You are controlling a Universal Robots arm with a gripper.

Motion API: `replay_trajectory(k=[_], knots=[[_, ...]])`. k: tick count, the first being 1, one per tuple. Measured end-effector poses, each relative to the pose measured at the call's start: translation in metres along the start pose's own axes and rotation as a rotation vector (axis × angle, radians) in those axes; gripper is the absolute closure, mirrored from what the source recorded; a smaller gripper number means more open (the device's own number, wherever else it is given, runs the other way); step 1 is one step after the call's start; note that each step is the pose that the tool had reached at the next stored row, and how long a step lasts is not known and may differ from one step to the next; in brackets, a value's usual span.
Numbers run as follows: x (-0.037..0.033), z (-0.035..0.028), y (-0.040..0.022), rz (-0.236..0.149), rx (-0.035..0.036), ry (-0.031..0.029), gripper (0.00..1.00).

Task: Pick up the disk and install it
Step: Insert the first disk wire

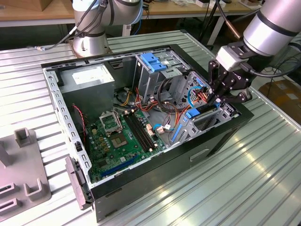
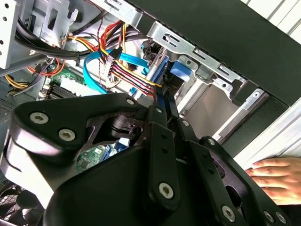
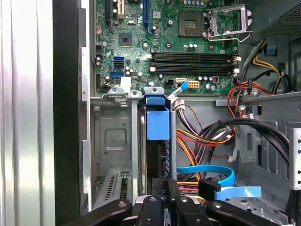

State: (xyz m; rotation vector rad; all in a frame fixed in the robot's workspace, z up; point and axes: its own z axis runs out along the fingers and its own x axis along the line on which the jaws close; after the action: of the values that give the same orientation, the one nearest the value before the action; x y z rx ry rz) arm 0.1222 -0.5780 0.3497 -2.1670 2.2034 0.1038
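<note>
The gripper holds the disk (upright) inside the computer case.

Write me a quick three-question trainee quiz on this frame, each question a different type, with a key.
1. True or false: the tool hangs over the motherboard's processor socket.
2. In the second wrist view, what is outside the case, beyond its outer wall? A) a person's hand B) a screwdriver C) a spare fan
3. Fill in: in the first wrist view, the plastic rail on the disk, seen edge-on ahead of the tool, is coloured ___.

Key
1. False. The tool is at the drive bay at the exterior view's right end of the case.
2. A
3. blue
</note>
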Motion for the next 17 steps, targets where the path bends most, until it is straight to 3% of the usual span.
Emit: replay_trajectory(k=[17], knots=[[-0.0059, 0.0009, -0.0020, 0.000, -0.0018, -0.0008, 0.84]])
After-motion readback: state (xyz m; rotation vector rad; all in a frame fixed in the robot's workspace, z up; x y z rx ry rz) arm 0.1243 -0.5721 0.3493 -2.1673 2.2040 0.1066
